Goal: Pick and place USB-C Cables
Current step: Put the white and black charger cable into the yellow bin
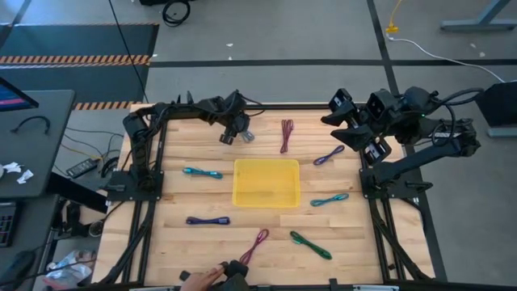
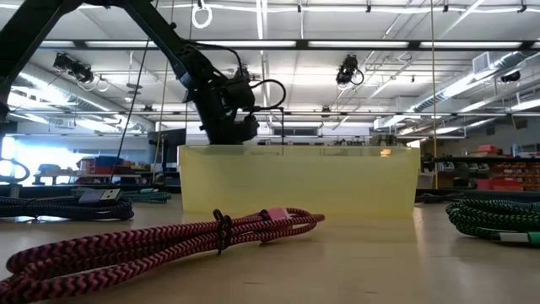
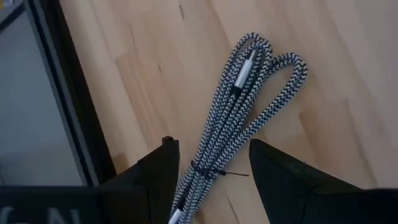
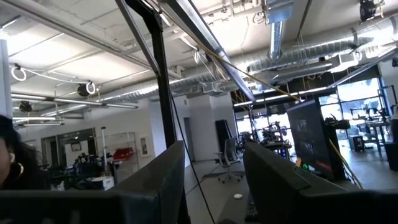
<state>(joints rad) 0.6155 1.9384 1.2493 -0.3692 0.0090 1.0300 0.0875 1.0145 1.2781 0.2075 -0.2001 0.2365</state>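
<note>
The grey braided USB-C cable [image 3: 239, 102] lies flat on the wooden table near its far edge, beside the black frame rail. My left gripper [image 3: 211, 144] is open above it, one finger on each side of the bundle near its tie [image 3: 211, 171], with gaps showing on both sides. From above, my left gripper [image 1: 233, 133] sits left of the grey cable [image 1: 247, 137]. My right gripper [image 4: 214, 149] is open, raised and pointing into the room, near the table's far right corner [image 1: 346, 113]. The yellow tray [image 1: 266, 199] sits mid-table.
Around the tray lie a maroon cable [image 1: 286, 135], purple cable [image 1: 329, 155], two teal cables [image 1: 202, 172] [image 1: 329, 200], dark purple cable [image 1: 208, 220], magenta cable [image 1: 254, 246] and green cable [image 1: 311, 245]. A person's hand [image 1: 202, 279] rests at the near edge.
</note>
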